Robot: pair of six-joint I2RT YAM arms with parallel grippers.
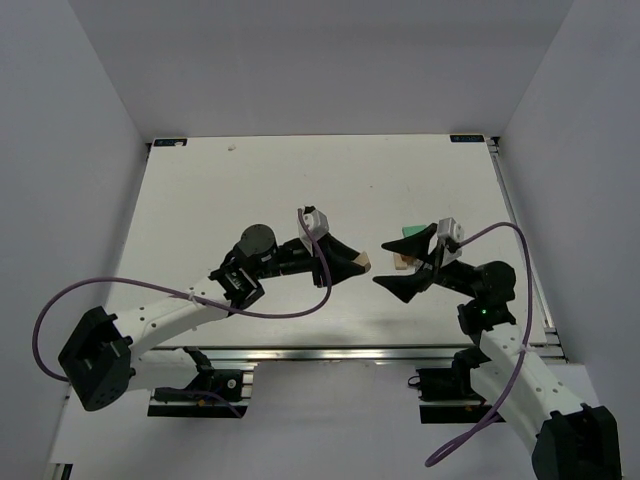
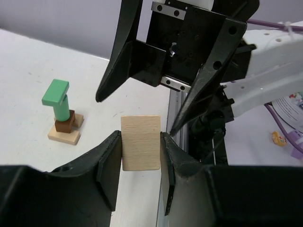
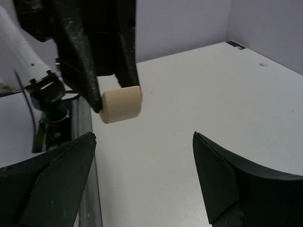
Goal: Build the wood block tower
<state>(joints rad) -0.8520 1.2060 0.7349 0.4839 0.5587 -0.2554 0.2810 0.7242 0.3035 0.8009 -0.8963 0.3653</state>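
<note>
The wood block tower [image 2: 62, 116] stands on the white table [image 1: 250, 190]. It has a flat tan slab at the bottom, a dark brown cube on that, a green post standing on the cube, and a green bar across the top that overhangs to one side. It looks light and stiff, and top-heavy, so I'd guess a sideways brush could tip it. Anything added should probably come straight down.

Near the tower, on its left-arm side, the left gripper [image 2: 139, 142] is clamped on a pale wooden piece [image 2: 140, 153], with its pads flat on two opposite sides and the grain running upright. From the left wrist it reads as a flat rectangle. From the right wrist its end looks rounded, so it may be a short dowel. Smooth, hard wood like this should not crush, though it could twist in a loose pinch, so a hold across its middle seems sound.

The right gripper [image 3: 144, 137] hangs just beside the tower, facing that piece, with its fingers spread wide and nothing between them.
</note>
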